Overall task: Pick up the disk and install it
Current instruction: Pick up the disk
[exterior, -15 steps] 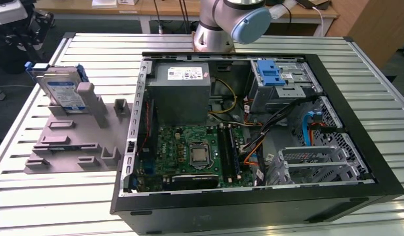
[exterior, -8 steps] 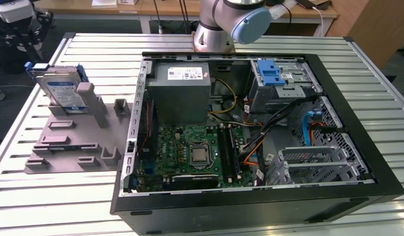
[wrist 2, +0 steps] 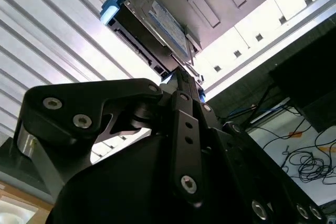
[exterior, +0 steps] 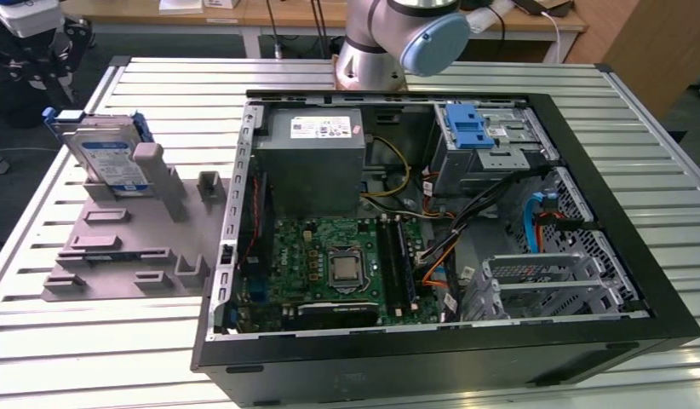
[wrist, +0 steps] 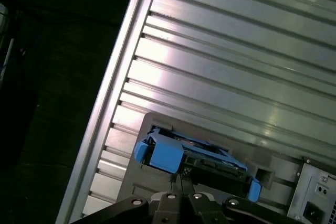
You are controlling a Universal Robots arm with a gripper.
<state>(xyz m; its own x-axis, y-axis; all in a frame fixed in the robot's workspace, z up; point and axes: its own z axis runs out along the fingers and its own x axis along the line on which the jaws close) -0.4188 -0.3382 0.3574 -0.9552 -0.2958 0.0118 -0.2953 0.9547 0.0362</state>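
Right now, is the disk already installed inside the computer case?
No, the disk stands upright in the grey holder on the exterior view's left, outside the open computer case.

On the ribbed metal surface (exterior: 88,341), an open black computer case (exterior: 634,328). Inside, a grey power-supply box (exterior: 316,162) with white sticker, next to a green motherboard (exterior: 339,264); toward the exterior view's right, a metal drive cage (exterior: 492,141) with blue latch, and loose cables (exterior: 435,256). Beside the case, at the exterior view's left, a grey moulded fixture (exterior: 111,256).
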